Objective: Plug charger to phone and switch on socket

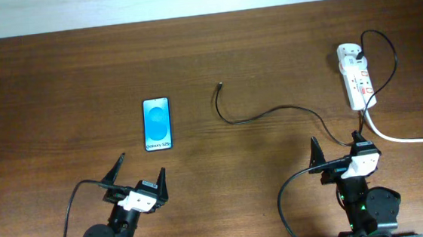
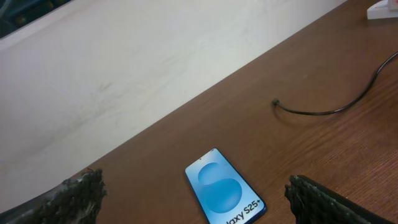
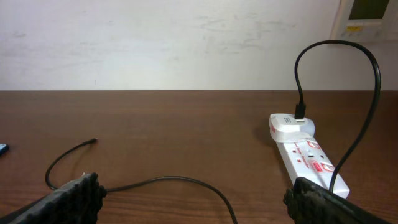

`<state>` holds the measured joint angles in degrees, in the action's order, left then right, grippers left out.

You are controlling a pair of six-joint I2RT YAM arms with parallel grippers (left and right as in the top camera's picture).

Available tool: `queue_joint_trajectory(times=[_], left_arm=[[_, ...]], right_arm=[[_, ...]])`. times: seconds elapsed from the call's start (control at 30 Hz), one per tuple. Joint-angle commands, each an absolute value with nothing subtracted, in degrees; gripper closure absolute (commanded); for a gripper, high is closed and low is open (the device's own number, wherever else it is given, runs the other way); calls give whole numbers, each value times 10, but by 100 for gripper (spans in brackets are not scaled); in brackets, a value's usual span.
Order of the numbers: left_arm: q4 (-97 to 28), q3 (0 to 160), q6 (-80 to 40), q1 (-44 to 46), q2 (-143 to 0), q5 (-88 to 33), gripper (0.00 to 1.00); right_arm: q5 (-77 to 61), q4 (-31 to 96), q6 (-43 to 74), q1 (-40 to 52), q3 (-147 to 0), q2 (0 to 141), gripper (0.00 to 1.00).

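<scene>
Smartphone with a black frame and bright blue screen [image 1: 157, 124] lies flat on the dark brown wooden surface [image 1: 57, 78], left of centre. It is just ahead of the left gripper [image 1: 142, 165], whose jaws stand spread wide with nothing between them. A thin black charger cable [image 1: 279, 110] curls across the middle, its small plug tip [image 1: 219, 84] lying free, well apart from the phone. At the far right lies the white elongated power strip with red switches [image 1: 357, 77], ahead of the right gripper [image 1: 336, 140], jaws likewise released and empty. The overhead view takes in all three, plus the thick white cord [image 1: 406, 139] at the strip's near end. The left wrist view catches just a corner of the strip. The right wrist view shows the cable looping up from a white adapter [image 3: 292, 127] at the strip's far end.
</scene>
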<state>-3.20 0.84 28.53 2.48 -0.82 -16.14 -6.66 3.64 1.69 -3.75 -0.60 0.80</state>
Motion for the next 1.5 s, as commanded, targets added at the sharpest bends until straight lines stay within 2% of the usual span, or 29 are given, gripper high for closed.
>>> queue_joint_trajectory(times=[0.0, 0.7, 1.03, 1.3, 1.47], left_arm=[[-32, 5, 292, 22, -4, -172, 1], [-5, 5, 292, 22, -4, -172, 1], [13, 15, 247, 22, -6, -174, 1], [13, 55, 247, 22, -62, -179, 1], [12, 115, 247, 22, -143, -179, 1]], right_arm=[[-64, 41, 20, -35, -3, 4, 2], [-64, 41, 20, -35, -3, 4, 1], [-64, 41, 20, -35, -3, 4, 2], [-64, 41, 20, -35, -3, 4, 2], [-64, 41, 20, -35, -3, 4, 2]])
